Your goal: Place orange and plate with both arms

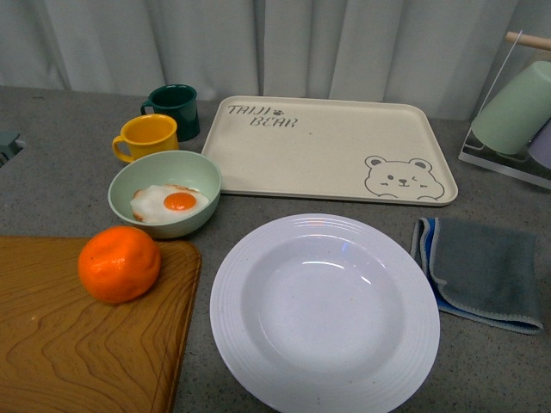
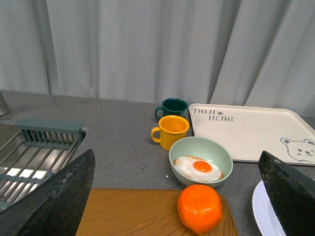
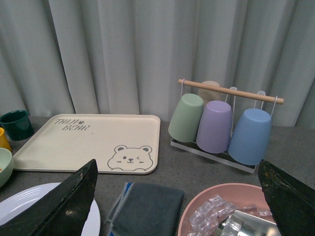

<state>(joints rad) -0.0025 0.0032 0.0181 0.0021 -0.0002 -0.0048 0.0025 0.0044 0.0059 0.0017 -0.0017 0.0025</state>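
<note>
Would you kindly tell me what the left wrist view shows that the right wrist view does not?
Only the left wrist view shows the orange on the wooden board, the fried egg and the sink rack. Only the right wrist view shows the cup rack, the grey cloth and the pink bowl. Both show the bear tray, an edge of the plate and the dark green mug.

One orange (image 1: 120,263), one plate (image 1: 325,314), one green bowl (image 1: 168,166), one fried egg (image 1: 170,203), one tray (image 1: 327,146), one cloth (image 1: 482,271), one wooden board (image 1: 77,353) and one pink bowl (image 3: 197,206) were there. Mugs numbered two: yellow mug (image 1: 146,136), dark green mug (image 1: 175,109). One rack (image 3: 231,91) held at least three cups: green cup (image 3: 186,117), purple cup (image 3: 214,126), blue cup (image 3: 250,135).
</note>
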